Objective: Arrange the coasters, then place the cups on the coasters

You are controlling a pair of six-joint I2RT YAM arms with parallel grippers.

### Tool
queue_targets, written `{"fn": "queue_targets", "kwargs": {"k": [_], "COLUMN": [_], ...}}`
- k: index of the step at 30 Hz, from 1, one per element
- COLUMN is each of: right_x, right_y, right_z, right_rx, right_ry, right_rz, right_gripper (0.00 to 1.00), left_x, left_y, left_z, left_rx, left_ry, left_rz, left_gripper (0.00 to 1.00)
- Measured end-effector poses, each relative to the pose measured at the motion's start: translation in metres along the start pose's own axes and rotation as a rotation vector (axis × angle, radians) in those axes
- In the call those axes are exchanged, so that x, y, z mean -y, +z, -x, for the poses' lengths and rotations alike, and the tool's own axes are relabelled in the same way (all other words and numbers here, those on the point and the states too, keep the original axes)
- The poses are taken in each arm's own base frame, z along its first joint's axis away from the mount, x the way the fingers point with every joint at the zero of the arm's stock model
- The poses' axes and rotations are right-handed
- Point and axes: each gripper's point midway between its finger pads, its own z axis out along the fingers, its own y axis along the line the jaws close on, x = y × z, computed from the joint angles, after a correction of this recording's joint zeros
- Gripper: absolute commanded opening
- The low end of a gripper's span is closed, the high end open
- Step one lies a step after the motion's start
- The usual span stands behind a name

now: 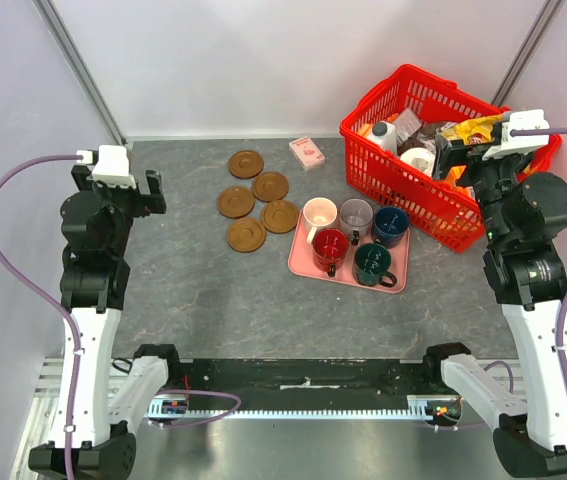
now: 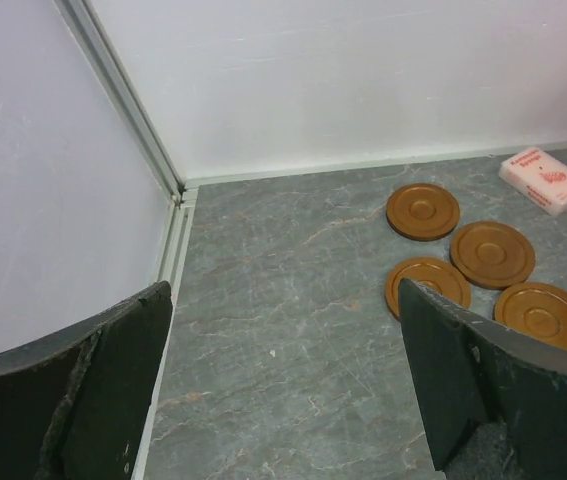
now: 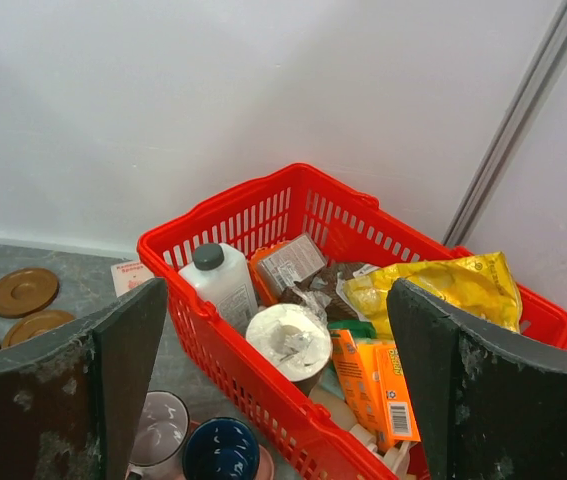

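Several brown coasters (image 1: 246, 235) lie loosely clustered at the back middle of the table; the left wrist view shows them (image 2: 492, 253) ahead and to the right. The cups stand together on a pink tray (image 1: 301, 262): cream (image 1: 319, 214), grey (image 1: 355, 214), navy (image 1: 390, 224), red (image 1: 329, 248) and dark green (image 1: 373, 263). My left gripper (image 2: 283, 300) hangs open over bare table at the left, well away from the coasters. My right gripper (image 3: 277, 300) is open above the red basket, holding nothing, with the grey cup (image 3: 163, 425) and the navy cup (image 3: 221, 450) below its left finger.
A red basket (image 1: 418, 70) of packets, a bottle and a paper roll fills the back right corner, beside the tray. A small pink-and-white pack (image 1: 306, 152) lies behind the coasters. White walls close the table at the back and on both sides.
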Motion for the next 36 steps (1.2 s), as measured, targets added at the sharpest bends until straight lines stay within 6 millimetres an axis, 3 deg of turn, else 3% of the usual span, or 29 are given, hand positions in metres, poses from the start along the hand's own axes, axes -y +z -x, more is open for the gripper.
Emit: {"fn": "queue_targets", "kwargs": {"k": [8,14,22,26,31,36], "right_x": [0.003,-0.002,-0.052,-0.075,-0.098,-0.110], "right_y": [0.001,0.003,-0.007,-0.021,-0.027,-0.028], "right_z": [-0.003,-0.010,-0.034,-0.057,-0.095,-0.145], "right_rx": [-0.003,-0.018,-0.084,-0.098,-0.157,-0.239], "right_ry": [0.014,-0.082,-0.197,-0.198,-0.172,-0.158], "right_rz": [-0.027,0.021,0.347,0.487,0.616,0.674], "right_gripper": [0.98,0.98,0.98,0.98,0.98,0.98], "left_x": [-0.007,0.009,0.044,0.063,0.116,0.159], "left_y": [0.001,0.001,0.002,0.008,0.021,0.041], "left_z": [0.000,0.000,-0.013,-0.027,-0.055,-0.116], "left_rx": [0.001,0.008,-0.018,-0.058,-0.133,-0.266], "left_ry": [-0.005,0.007,0.082,0.118,0.199,0.289], "left_rz": [0.022,-0.070,-0.283,-0.367,-0.503,-0.567], "left_gripper": [1.00,1.00,1.00,1.00,1.00,1.00]}}
